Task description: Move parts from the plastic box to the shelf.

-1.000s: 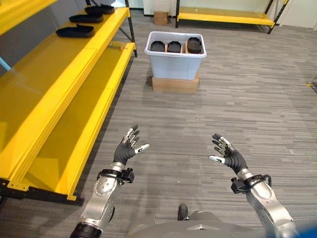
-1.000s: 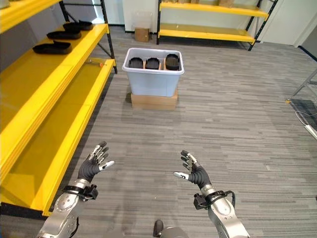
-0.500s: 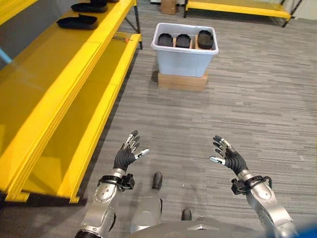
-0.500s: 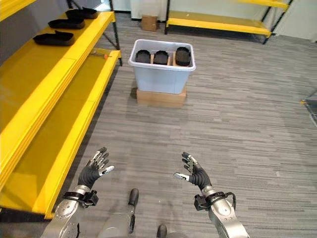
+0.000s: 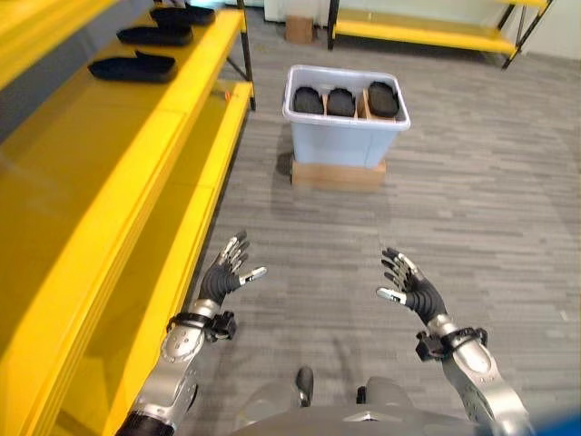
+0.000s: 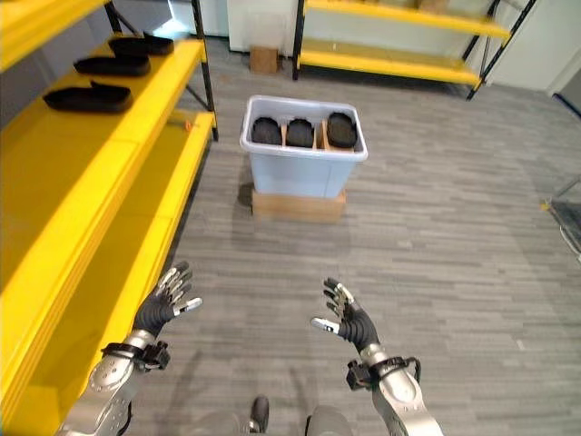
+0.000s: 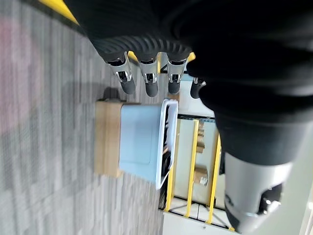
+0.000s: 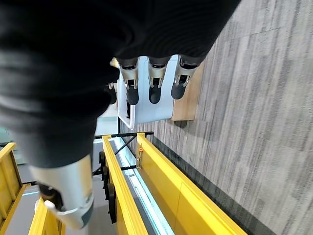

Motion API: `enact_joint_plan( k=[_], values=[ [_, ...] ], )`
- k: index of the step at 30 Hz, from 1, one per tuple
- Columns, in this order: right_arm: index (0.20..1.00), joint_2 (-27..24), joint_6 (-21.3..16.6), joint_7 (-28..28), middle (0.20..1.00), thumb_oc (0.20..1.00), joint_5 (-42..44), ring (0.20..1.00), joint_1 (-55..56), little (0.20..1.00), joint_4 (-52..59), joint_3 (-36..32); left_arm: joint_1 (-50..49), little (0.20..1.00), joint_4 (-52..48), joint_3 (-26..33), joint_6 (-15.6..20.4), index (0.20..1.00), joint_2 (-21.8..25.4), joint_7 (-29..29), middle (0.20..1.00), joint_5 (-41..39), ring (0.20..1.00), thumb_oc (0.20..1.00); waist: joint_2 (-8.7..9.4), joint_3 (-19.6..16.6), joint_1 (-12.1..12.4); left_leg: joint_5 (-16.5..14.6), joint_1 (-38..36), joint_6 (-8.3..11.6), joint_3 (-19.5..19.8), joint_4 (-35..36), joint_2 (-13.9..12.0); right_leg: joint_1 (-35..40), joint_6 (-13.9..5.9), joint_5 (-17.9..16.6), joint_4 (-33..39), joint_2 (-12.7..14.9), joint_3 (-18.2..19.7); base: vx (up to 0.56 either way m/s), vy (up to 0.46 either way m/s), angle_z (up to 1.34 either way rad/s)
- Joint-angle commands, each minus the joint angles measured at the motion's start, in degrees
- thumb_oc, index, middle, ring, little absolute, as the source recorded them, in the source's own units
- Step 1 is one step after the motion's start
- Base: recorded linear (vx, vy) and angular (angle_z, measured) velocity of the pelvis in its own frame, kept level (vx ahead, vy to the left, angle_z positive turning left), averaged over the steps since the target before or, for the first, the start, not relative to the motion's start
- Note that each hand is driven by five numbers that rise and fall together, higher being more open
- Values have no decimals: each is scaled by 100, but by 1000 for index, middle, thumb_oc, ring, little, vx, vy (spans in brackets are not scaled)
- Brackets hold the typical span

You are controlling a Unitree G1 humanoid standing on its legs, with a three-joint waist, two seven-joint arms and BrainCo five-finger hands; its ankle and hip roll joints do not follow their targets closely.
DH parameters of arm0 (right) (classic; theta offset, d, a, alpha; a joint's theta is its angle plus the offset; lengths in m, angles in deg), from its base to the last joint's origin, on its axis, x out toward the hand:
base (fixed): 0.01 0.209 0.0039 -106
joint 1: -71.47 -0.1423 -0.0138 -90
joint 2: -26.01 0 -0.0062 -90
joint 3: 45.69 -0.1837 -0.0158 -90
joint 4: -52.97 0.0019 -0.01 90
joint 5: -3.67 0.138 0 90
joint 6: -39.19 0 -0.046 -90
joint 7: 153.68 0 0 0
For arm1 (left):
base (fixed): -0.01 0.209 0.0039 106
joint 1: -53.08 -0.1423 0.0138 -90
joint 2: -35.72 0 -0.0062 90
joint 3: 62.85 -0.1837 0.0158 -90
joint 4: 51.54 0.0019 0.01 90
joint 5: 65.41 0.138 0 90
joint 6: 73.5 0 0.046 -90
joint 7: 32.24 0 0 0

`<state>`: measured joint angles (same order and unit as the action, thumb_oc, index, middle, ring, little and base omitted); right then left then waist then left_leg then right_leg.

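The robot has stepped nearer: the box (image 5: 345, 113) now sits closer ahead of both hands, parts (image 5: 341, 100) inside. Left hand (image 5: 227, 275) and right hand (image 5: 407, 285) are spread wide, empty. Shelf (image 5: 109, 136) lies beyond the left hand; pickup not yet begun.

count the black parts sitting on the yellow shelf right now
3, in a row along the upper yellow shelf on the robot's left: nearest part, middle part, farthest part. More may lie beyond the top edge of the view.
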<state>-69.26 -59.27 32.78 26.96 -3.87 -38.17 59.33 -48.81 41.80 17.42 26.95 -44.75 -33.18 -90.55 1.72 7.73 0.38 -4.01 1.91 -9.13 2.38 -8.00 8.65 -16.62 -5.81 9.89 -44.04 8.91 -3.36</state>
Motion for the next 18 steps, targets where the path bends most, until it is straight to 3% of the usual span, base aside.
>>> enact_joint_plan(
  k=[1, 4, 5, 8, 12, 13, 18],
  values=[
    [1000, -140, -337, 20, 1000, 1000, 48, 1000, -201, 1000, 133, -103, -14, 1000, -523, 55, 319, 1000, 93, -82, 1000, 121, 1000, 1000, -34, 140, -187, -397, -221, 439, -10, 8, -375, 104, 37, -1074, 2025, -140, -414, 265, -48, 23],
    [1000, -173, -325, 13, 1000, 1000, 28, 1000, -207, 1000, 127, -106, -49, 1000, -493, 54, 323, 1000, 41, -100, 1000, 104, 1000, 1000, -41, 184, -270, -532, -429, 512, 56, 22, -378, 4, -64, -1234, 2830, -52, -431, 289, -89, 26],
    [1000, -189, -299, 4, 1000, 1000, -37, 1000, -231, 1000, 115, -77, -49, 1000, -456, 52, 327, 1000, -23, -110, 1000, 103, 1000, 1000, -15, 227, -331, -642, -634, 588, 78, 18, -382, 10, -183, -1446, 3602, -49, -435, 311, -105, 19],
    [1000, -231, -282, 15, 1000, 1000, -83, 1000, -227, 1000, 146, -70, -67, 1000, -433, 49, 333, 1000, -76, -134, 1000, 118, 1000, 1000, -6, 236, -362, -738, -821, 653, 91, 6, -410, 59, -260, -1646, 3956, -65, -518, 271, -105, 5],
    [1000, -246, -278, 46, 1000, 1000, -55, 1000, -172, 1000, 167, -65, -95, 1000, -397, -40, 327, 1000, -177, -221, 1000, 158, 1000, 1000, 40, 29, -399, -823, -1099, 790, 142, 16, -560, 307, -168, -1755, 4110, -168, -504, 340, -188, 25],
    [1000, -295, -288, 44, 1000, 1000, 32, 1000, -224, 1000, 152, -58, -70, 1000, -419, -67, 342, 1000, -196, -210, 1000, 118, 1000, 1000, -20, -72, -411, -735, -1255, 921, 235, 101, -807, 323, -48, -1640, 3894, -394, -540, 450, -301, 23],
    [1000, -322, -293, 34, 1000, 1000, 160, 1000, -283, 1000, 94, -55, 21, 1000, -349, -101, 325, 1000, -232, -138, 1000, 68, 1000, 1000, -135, -175, -429, -433, -1353, 1091, 273, 140, -1131, 304, 99, -1285, 3580, -566, -665, 234, -159, 6]
  ],
)
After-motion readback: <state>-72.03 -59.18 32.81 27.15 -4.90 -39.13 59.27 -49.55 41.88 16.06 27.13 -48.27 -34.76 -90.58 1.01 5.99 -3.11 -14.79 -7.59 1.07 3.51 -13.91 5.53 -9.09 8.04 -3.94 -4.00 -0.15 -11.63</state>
